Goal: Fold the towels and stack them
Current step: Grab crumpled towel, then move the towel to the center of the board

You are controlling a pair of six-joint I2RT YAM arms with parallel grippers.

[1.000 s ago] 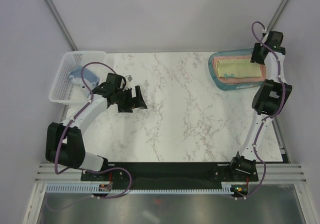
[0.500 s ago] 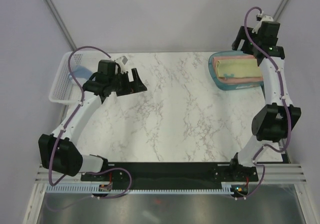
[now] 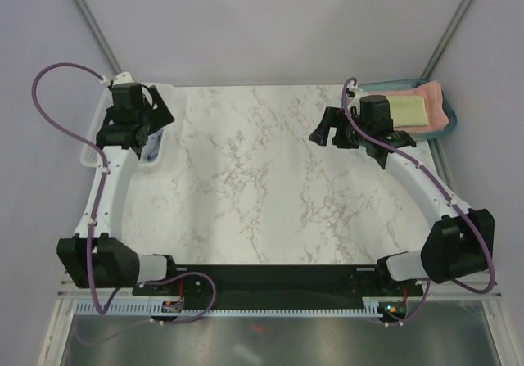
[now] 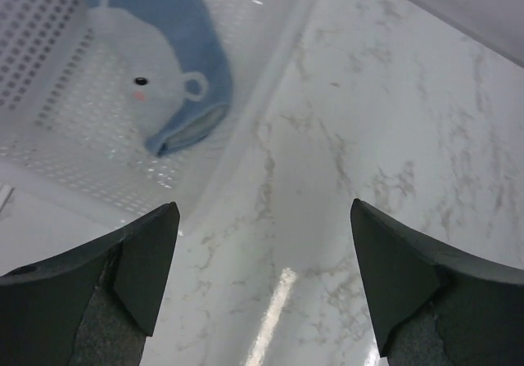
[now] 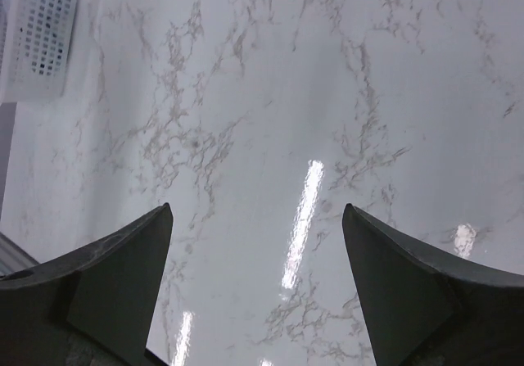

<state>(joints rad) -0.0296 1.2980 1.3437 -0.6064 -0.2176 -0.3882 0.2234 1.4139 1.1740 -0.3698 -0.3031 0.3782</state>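
1. Grey-blue towel (image 4: 176,51): it lies inside the white perforated basket (image 4: 49,112), close against the basket wall on the worktop side. The white bear-face print faces up, with 1 dark eye and 1 pink cheek showing. The end nearest my left wrist camera is doubled over into a soft roll.
2. Salmon-pink towel (image 3: 443,109): it lies in the teal tray (image 3: 401,88) at the far right corner of the worktop.
3. Pale-yellow towel (image 3: 407,110): it is folded flat on top of the pink towel. Pink cloth shows past its right end and along the far side.
4. My left claw (image 4: 262,219): the jaws are spread wide and hold nothing. It hovers over the basket's worktop-side rim. The grey-blue towel sits beyond my left finger (image 4: 139,268), apart from it.
5. My right claw (image 5: 255,210): the jaws are spread wide and hold nothing. It hangs over the marble worktop (image 5: 286,96). In the overhead view it is just left of the tray and touches neither towel. In its wrist view 1 corner of the basket shows at the top left.
6. Layout: the worktop is white with grey veins. The basket is at the far left edge and the tray at the far right, well apart.
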